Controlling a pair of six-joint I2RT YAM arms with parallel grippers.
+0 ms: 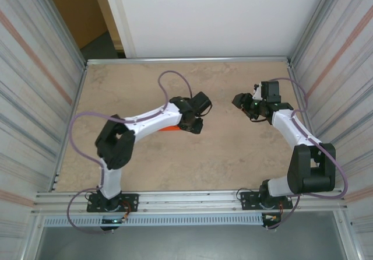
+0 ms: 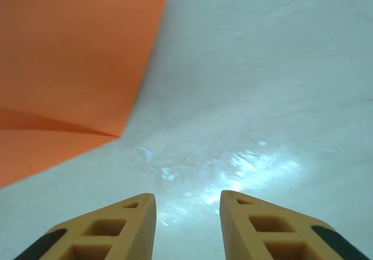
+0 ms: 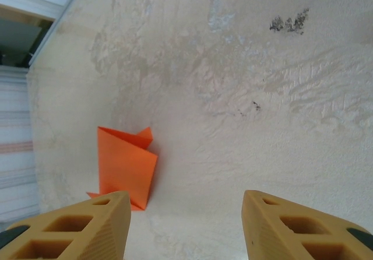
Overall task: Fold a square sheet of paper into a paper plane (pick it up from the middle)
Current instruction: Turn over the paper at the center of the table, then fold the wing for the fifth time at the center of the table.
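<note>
The sheet of paper (image 1: 169, 129) is bright orange and lies folded on the table, mostly hidden under my left arm in the top view. In the left wrist view the paper (image 2: 70, 62) lies flat at the upper left with a crease running across it. My left gripper (image 2: 187, 197) hovers over bare table to its right, open, with nothing between the fingers. From the right wrist the paper (image 3: 125, 167) shows as a folded shape with flaps, lying left of and beyond my right gripper (image 3: 185, 195). That gripper is open and empty, well apart from the paper.
The beige table (image 1: 233, 155) is boxed in by striped walls on the left (image 1: 70, 97) and right (image 1: 300, 85). In the top view my left gripper (image 1: 194, 120) is near the table's middle and my right gripper (image 1: 240, 101) faces it from the right.
</note>
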